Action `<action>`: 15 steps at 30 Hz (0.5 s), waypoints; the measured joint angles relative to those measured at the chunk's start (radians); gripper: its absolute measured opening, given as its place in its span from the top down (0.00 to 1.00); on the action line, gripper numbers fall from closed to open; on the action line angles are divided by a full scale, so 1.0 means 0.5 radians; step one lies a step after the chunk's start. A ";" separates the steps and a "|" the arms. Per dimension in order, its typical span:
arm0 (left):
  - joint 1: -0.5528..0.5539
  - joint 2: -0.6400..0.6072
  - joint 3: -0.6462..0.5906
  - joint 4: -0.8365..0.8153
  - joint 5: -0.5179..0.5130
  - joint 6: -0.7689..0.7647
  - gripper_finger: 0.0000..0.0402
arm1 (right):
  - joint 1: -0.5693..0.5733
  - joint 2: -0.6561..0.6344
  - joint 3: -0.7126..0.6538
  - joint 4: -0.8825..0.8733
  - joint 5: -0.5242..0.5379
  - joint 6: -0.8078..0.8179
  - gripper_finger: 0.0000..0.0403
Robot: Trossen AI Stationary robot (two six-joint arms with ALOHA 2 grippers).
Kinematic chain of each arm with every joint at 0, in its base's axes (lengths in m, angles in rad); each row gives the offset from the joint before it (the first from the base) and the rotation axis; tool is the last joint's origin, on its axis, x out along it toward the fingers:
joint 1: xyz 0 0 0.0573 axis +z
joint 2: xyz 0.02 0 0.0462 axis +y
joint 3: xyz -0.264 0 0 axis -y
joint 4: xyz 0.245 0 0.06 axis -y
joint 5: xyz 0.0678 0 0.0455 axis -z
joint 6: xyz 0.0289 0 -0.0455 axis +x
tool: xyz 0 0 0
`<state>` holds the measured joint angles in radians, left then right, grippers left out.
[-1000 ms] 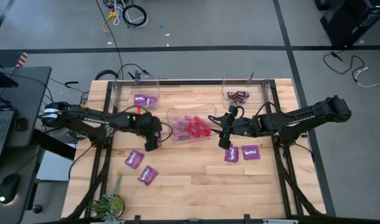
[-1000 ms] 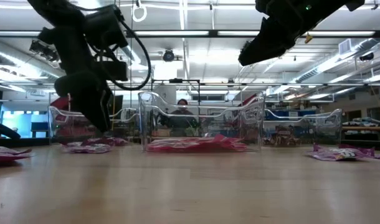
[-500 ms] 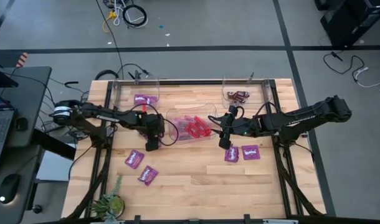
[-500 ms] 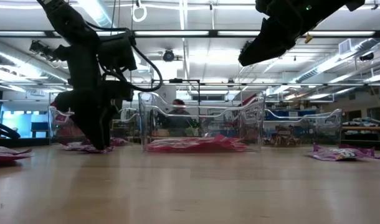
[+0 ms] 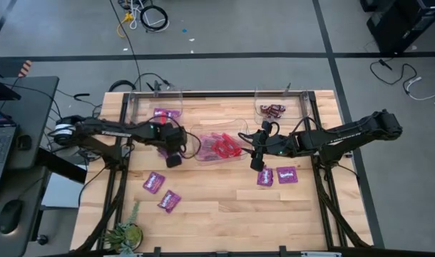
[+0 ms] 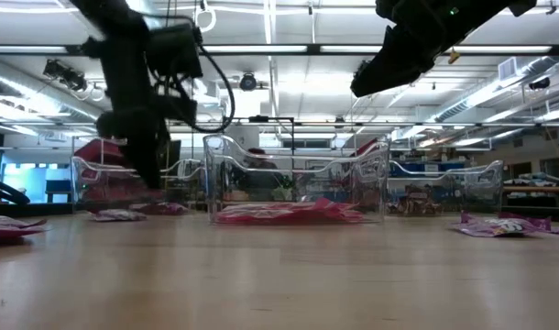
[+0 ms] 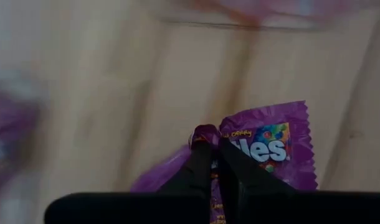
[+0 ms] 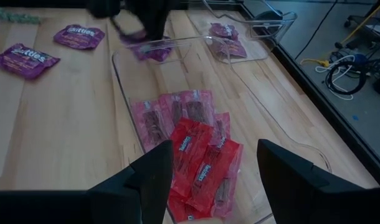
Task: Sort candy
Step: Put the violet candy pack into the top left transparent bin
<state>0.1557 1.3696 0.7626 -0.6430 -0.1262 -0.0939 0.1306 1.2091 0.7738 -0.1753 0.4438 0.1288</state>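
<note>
My left gripper (image 5: pixel 173 159) hangs just left of the middle clear bin (image 5: pixel 203 135), shut on a purple candy packet (image 7: pixel 271 149). The right wrist view shows this packet (image 8: pixel 149 48) dangling under the left gripper. Red candy packets (image 5: pixel 221 148) lie in the middle bin. My right gripper (image 8: pixel 215 186) is open over that bin's right end and touches nothing. Two purple packets (image 5: pixel 160 191) lie flat on the table at the near left. Another pair (image 5: pixel 276 175) lies at the right. My left gripper pinches the purple packet between its two fingertips (image 7: pixel 199 168), at a bunched edge of the wrapper (image 7: pixel 205 132). The fingers come from above, pointing steeply down. The packet hangs below them, lifted off the table.
A clear bin with purple candy (image 5: pixel 164 113) stands at the far left. A clear bin with dark maroon candy (image 5: pixel 273 109) stands at the far right. A small plant (image 5: pixel 125 232) sits at the near left corner. Bare wood lies along the near edge.
My left gripper has dipped down to the table beside the middle bin and taken hold of a purple packet. It has then come up and a little toward the far edge, with the packet lifted clear. My right gripper has kept still.
</note>
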 joint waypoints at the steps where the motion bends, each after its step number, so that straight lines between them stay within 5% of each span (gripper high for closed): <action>1: 0.009 -0.022 0.057 -0.108 -0.062 -0.036 0.96 | -0.001 0.000 0.000 0.000 0.000 -0.002 0.46; 8: 0.348 -0.188 0.408 -0.516 -0.406 -0.040 0.99 | 0.000 0.000 0.000 0.001 0.000 -0.002 0.46; 15: 1.000 -0.245 0.521 -0.413 -0.411 0.240 0.99 | 0.001 0.000 0.000 0.001 0.000 -0.002 0.46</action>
<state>0.6555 1.2470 1.0229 -0.8497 -0.3316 0.0262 0.1310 1.2091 0.7738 -0.1749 0.4438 0.1280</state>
